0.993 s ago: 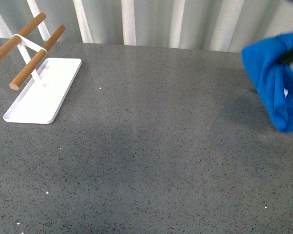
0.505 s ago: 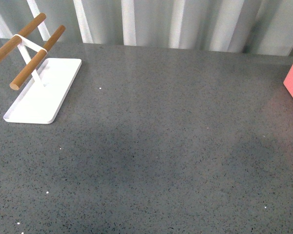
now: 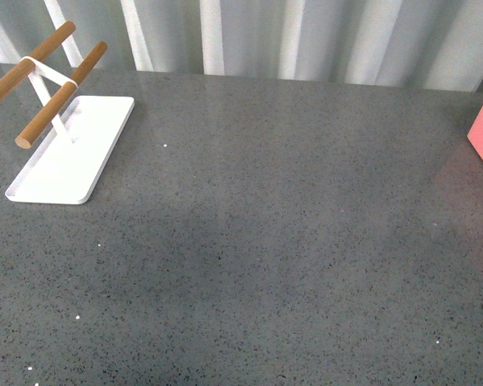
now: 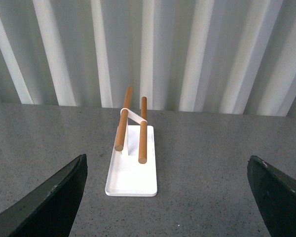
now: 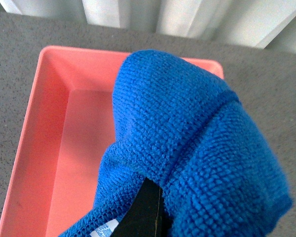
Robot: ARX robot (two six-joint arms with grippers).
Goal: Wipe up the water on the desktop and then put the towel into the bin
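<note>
Towel, one; bin, one; wooden bars, two; right gripper clamped on towel above bin; left gripper spread wide, empty.

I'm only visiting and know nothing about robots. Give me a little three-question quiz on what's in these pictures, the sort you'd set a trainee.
1. Pick one. The towel hangs over: A the bin, B the white tray, C the wooden bars.
2. True or false: the left gripper is shut on the towel.
3. Fill in: the bin's colour is ___.

Key: 1 A. 2 False; it is open and empty. 3 Pink.
</note>
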